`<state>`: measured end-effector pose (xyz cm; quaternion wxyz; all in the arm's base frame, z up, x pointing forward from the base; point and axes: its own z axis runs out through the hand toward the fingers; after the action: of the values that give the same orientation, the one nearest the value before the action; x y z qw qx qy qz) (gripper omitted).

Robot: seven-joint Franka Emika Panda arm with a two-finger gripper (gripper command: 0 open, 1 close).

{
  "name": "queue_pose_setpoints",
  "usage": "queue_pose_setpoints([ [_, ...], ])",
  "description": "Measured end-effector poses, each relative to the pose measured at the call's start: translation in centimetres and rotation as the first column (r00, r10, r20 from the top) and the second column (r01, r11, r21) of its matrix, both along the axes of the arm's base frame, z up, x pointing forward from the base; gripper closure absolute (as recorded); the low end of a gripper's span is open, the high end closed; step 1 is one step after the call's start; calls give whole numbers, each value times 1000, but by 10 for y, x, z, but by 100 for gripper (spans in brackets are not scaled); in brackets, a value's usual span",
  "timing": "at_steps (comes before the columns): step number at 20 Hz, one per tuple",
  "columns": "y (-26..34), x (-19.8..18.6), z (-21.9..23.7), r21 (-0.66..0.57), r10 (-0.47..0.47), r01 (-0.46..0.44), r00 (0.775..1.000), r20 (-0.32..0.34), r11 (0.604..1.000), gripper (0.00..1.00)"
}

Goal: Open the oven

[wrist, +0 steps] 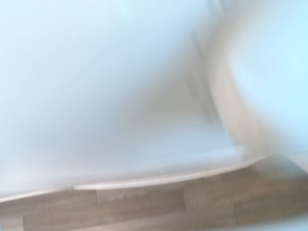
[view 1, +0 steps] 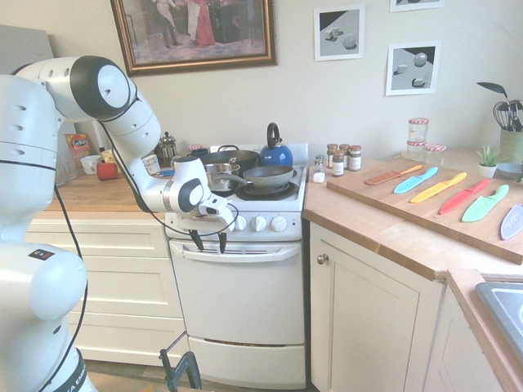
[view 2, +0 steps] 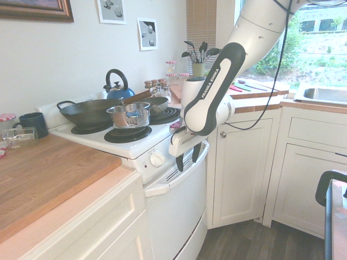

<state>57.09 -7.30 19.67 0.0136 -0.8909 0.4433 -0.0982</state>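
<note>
Approach step, judging by the first exterior view: gripper [view 1: 210, 240] hangs with fingers parted, holding nothing, just over the left end of the handle [view 1: 237, 250] of the oven [view 1: 239, 310], glossy white between cream cabinets. Second exterior view: door shut; next, both fingers should go down behind the bar. Wrist view: blurred white enamel, wood-plank floor [wrist: 144, 207].

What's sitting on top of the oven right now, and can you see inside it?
On the oven hob: a blue kettle, a black wok, a grey frying pan and a steel saucepan. The door is shut and plain white, so the inside is hidden. The gripper hangs at the handle.
</note>
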Motion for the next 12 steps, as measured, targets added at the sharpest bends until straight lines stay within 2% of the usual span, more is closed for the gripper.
queue_pose_setpoints([
  [5,-13,6,-26,-10,33,-33,999,17,999,0],
  [12,-51,-7,-40,-32,145,-144,989,18,989,0],
])
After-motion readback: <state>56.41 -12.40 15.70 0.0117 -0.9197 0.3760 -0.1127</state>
